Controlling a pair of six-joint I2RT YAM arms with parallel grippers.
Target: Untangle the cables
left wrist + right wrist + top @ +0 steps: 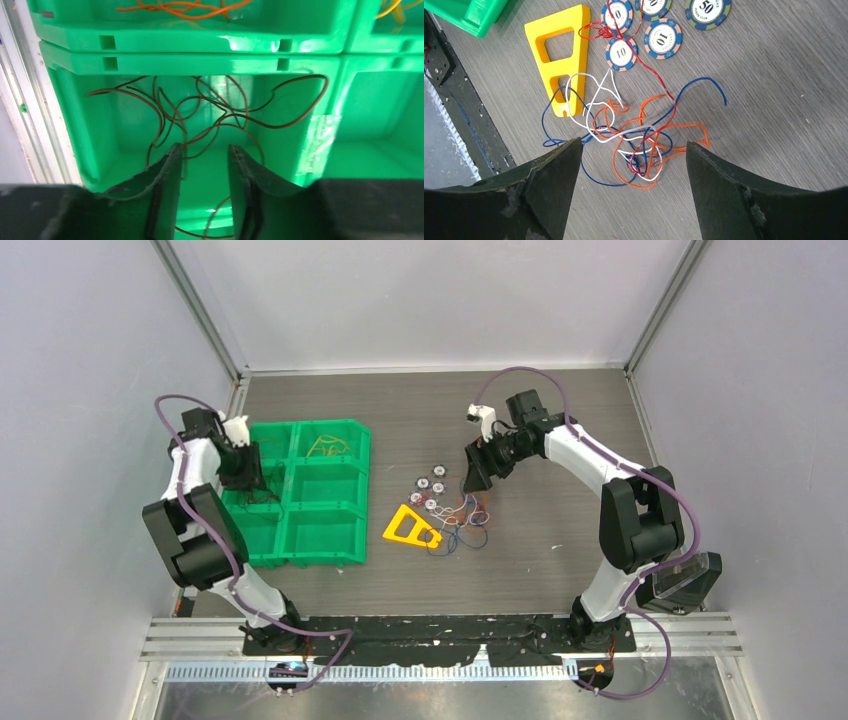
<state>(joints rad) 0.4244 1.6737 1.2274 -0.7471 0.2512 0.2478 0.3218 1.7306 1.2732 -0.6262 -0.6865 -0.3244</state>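
A tangle of red, blue, white and orange cables (460, 523) lies on the table right of the green bin; in the right wrist view the cables (639, 135) lie directly below my jaws. My right gripper (478, 475) hovers above the tangle, wide open and empty (634, 142). My left gripper (243, 472) is down in a left compartment of the green bin (310, 540). It is open (205, 147) over several dark, loose curly wires (220, 107); one strand runs beside the left finger, not pinched.
A yellow triangular plastic piece (410, 527) lies under the tangle's left edge (561, 55). Several poker chips (430, 485) lie just beyond it (663, 39). Other bin compartments hold orange wires (185, 7) and yellow wires (327, 447).
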